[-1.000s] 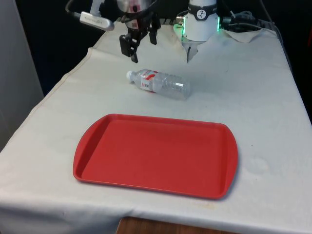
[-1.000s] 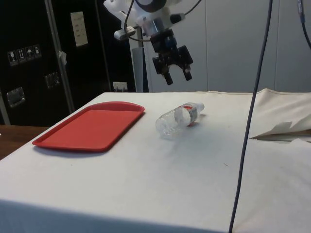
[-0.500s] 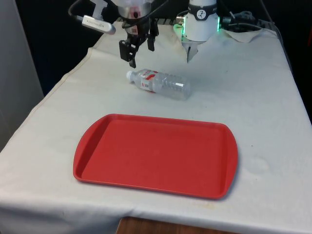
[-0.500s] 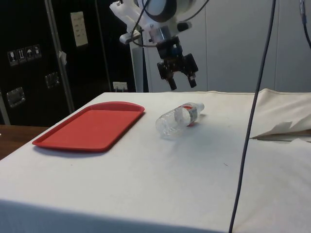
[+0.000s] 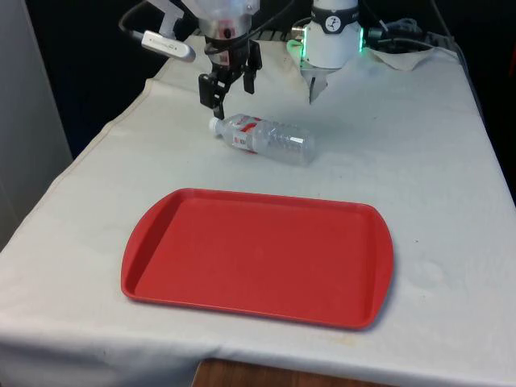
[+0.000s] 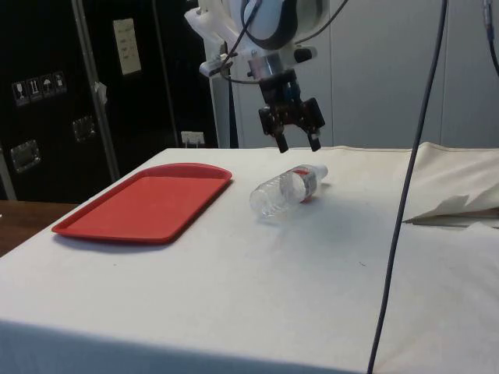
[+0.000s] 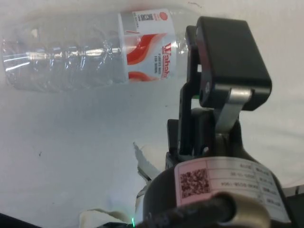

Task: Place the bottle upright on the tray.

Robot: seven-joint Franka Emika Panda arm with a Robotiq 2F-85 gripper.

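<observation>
the clear plastic water bottle (image 5: 263,138) lies on its side on the white tablecloth (image 5: 435,161), beyond the red tray (image 5: 258,256) and apart from it. its white cap points toward the front view's left and its base toward the front view's right, so the long axis runs roughly across the table, slightly skewed. a red-and-white label wraps the bottle near the neck.

the gripper (image 5: 228,85) hangs just above the cap end, its fingers spread apart and holding nothing; in the side view the gripper (image 6: 296,141) sits a little over the neck, not touching. in the wrist view the label (image 7: 146,46) lies just beside one finger (image 7: 228,61). the bottle's body stretches away from the fingers toward the front view's right, so a grasp would likely close around the neck or label zone.

the tray is bare and nothing stands between it and the bottle. crumpled cloth (image 5: 407,55) lies at the far end, well apart.
</observation>
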